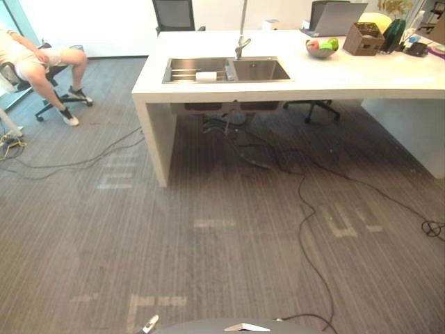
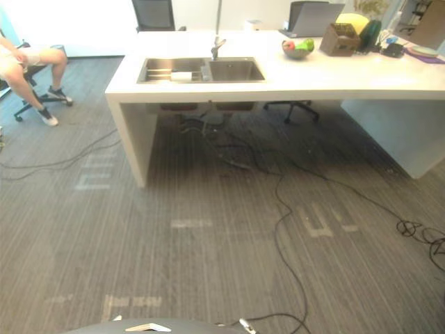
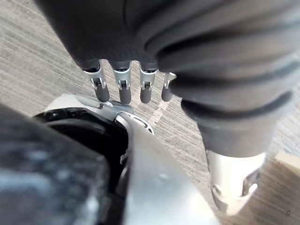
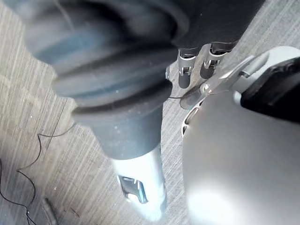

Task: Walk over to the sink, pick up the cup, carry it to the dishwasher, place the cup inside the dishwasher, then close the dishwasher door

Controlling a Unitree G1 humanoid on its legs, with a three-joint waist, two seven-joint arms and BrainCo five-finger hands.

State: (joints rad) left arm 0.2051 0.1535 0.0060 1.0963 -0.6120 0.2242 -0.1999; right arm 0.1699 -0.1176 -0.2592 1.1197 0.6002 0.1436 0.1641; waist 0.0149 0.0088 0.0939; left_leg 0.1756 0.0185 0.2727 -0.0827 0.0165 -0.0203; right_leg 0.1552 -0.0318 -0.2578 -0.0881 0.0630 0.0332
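cup: small white item in sink left basin, on tabletop, 12 o'clock, well apart from robot. left hand, right hand: fingers straight, relaxed, empty. risk: loose cables on floor before sink could snag a step

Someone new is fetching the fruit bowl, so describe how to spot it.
On the white counter, look between the sink and the brown box. The bowl is grey and round, the one thing holding red and green fruit.
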